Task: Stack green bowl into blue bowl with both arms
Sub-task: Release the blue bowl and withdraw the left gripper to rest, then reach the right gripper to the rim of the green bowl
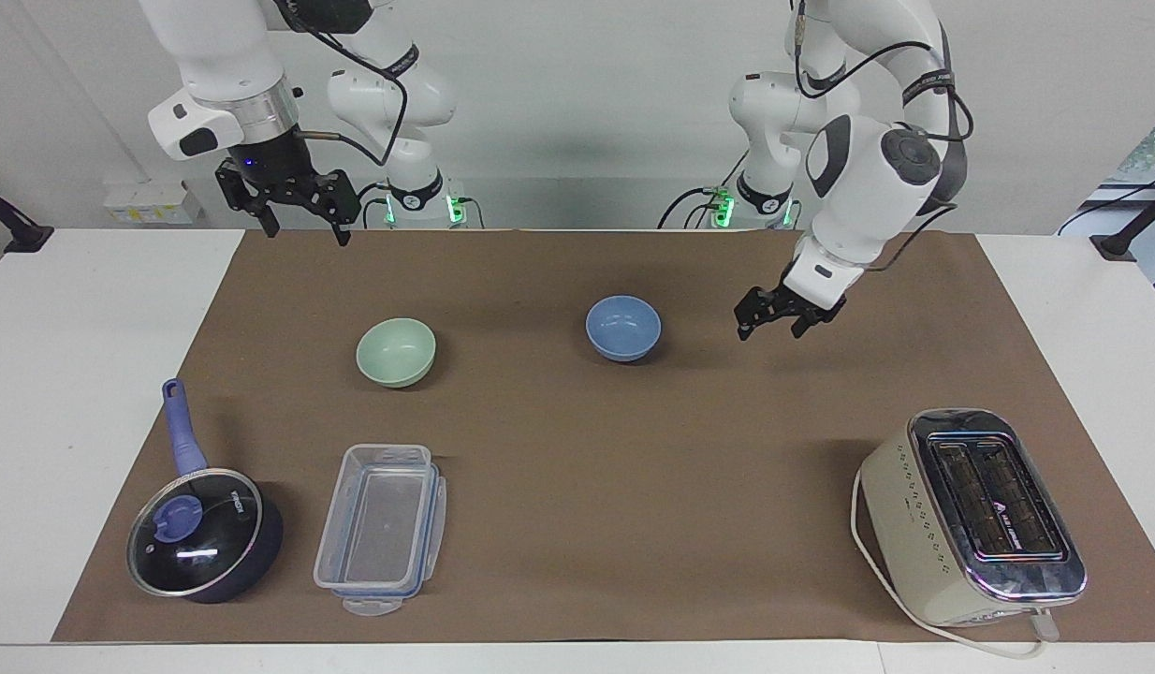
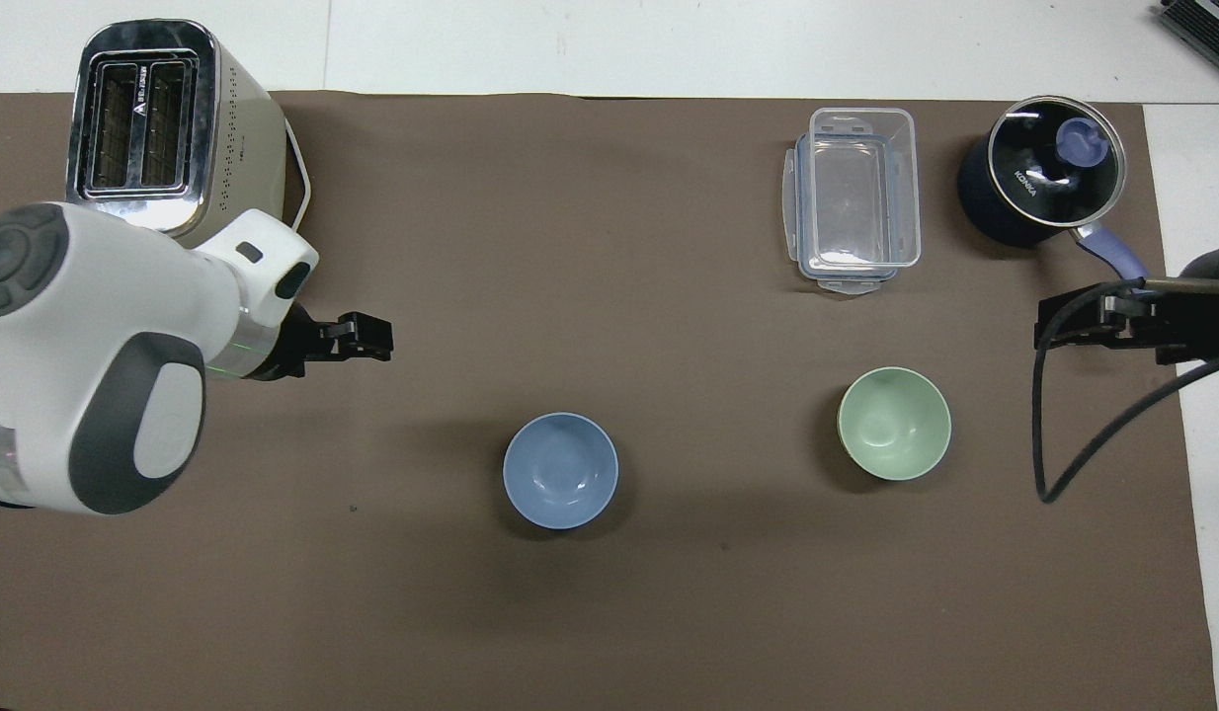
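Here two bowls sit apart: green bowl (image 1: 396, 351), blue bowl (image 1: 622, 328); both arms' fingers wide.

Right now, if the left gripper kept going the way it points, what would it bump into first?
Probably just the brown paper mat. The open left gripper points down and toward the periwinkle-blue round bowl, though depth is unclear.

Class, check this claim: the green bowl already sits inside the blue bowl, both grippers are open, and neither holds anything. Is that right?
Not quite. The green bowl is not inside the blue bowl; the facing view shows them apart on the mat. The rest stands: the left gripper and right gripper are open and hold nothing.
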You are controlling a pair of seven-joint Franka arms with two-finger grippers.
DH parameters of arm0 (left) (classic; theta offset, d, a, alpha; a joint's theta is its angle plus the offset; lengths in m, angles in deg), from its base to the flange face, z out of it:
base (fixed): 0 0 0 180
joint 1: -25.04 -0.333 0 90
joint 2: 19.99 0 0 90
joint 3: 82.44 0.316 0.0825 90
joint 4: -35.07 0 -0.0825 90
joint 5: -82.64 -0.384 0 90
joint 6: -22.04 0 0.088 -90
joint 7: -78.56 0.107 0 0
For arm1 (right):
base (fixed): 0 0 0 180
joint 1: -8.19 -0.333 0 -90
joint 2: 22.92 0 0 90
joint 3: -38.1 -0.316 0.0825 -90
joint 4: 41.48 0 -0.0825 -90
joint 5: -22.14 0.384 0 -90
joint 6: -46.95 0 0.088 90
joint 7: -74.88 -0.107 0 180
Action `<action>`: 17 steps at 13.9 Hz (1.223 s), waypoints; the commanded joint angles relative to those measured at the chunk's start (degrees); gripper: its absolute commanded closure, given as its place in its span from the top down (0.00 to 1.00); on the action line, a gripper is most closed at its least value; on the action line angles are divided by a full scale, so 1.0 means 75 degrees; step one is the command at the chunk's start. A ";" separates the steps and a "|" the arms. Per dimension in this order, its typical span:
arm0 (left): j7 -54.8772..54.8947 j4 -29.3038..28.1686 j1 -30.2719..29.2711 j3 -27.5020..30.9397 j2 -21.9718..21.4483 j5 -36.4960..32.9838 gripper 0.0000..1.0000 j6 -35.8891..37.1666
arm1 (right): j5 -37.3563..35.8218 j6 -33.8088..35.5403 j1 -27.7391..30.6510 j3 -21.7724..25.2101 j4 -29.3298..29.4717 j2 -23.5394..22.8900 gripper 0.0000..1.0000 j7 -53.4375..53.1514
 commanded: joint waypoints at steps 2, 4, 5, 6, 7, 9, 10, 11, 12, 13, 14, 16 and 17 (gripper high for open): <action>0.1003 0.0641 -0.0811 -0.0080 0.0009 -0.0595 1.00 0.0769 | 0.0081 0.0064 0.0096 -0.0027 -0.0129 0.0130 1.00 -0.0076; 0.1415 0.1038 -0.1234 -0.0080 0.0020 -0.0737 1.00 0.1167 | 0.0081 0.0006 0.0096 -0.0027 -0.0129 0.0130 1.00 -0.0076; 0.1579 0.1272 -0.1328 -0.0080 0.0043 -0.0946 1.00 0.1378 | 0.0081 -0.0041 0.0096 -0.0027 -0.0176 0.0130 1.00 -0.0076; 0.1592 0.1483 -0.1364 -0.0080 0.0044 -0.1145 1.00 0.1601 | 0.0093 -0.0065 0.0096 -0.0027 -0.0246 0.0130 1.00 -0.0076; 0.1616 0.1671 -0.1376 -0.0069 0.0055 -0.1252 1.00 0.1882 | 0.0093 -0.0158 0.0096 -0.0027 -0.0351 0.0130 1.00 -0.0076; 0.1651 0.2035 -0.1481 -0.0068 0.0102 -0.1346 1.00 0.2421 | 0.0093 -0.0509 0.0096 -0.0027 -0.0737 0.0142 1.00 -0.0052; 0.1663 0.2141 -0.1482 -0.0068 0.0091 -0.1381 1.00 0.2655 | 0.0093 -0.0638 0.0096 -0.0027 -0.0947 0.0142 1.00 -0.0064; 0.1697 0.2177 -0.1470 -0.0068 0.0021 -0.1393 1.00 0.2820 | 0.0105 -0.0790 0.0096 -0.0027 -0.1170 0.0142 1.00 -0.0052; 0.1779 0.2061 -0.1482 -0.0068 -0.0189 -0.1382 1.00 0.2845 | 0.0116 -0.1012 0.0096 -0.0027 -0.1451 0.0142 1.00 -0.0052; 0.1733 0.2025 -0.1470 -0.0080 -0.0284 -0.1370 1.00 0.2857 | 0.0105 -0.1293 0.0096 -0.0015 -0.1778 0.0142 1.00 -0.0052; 0.1733 0.2013 -0.1470 -0.0069 -0.0331 -0.1370 1.00 0.2915 | 0.0116 -0.1632 0.0096 -0.0026 -0.2164 0.0142 1.00 -0.0052; 0.1686 0.1978 -0.1470 -0.0068 -0.0366 -0.1370 1.00 0.2939 | 0.0117 -0.2347 0.0096 -0.0015 -0.2845 0.0142 1.00 -0.0052; 0.1675 0.1780 -0.1470 -0.0080 -0.0517 -0.1370 1.00 0.2835 | 0.0117 -0.2686 0.0096 -0.0015 -0.3161 0.0107 1.00 -0.0052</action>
